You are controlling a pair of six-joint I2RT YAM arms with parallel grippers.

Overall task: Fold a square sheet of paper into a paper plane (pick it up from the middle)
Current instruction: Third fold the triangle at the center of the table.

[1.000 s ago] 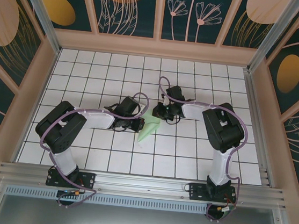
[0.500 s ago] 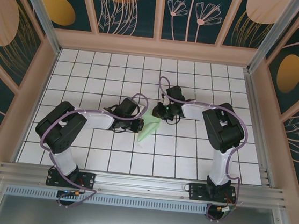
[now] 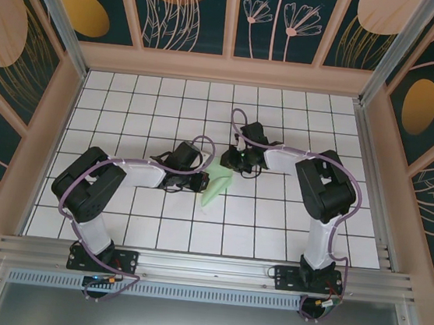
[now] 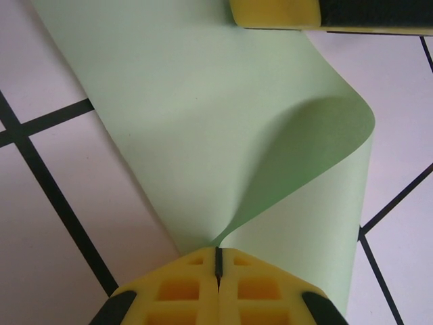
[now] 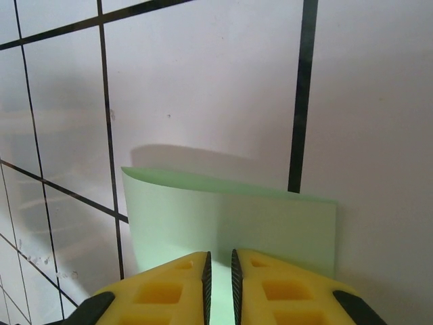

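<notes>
Mint-green paper [image 3: 216, 187] lies mid-tabletop [image 3: 272, 231], its far end hidden under the arms. The left gripper [image 4: 218, 252] is pinched tight on a curled fold. The right gripper [image 5: 219, 257] has its jaws a slit apart, grip unclear.

From above and behind my bases, the top camera is looking down over the whole desk [image 3: 130, 98]. Each wrist camera is peering close along my yellow fingers [image 4: 176, 291] toward that surface, and all three are sharing the folded green sheet [image 3: 216, 184].
</notes>
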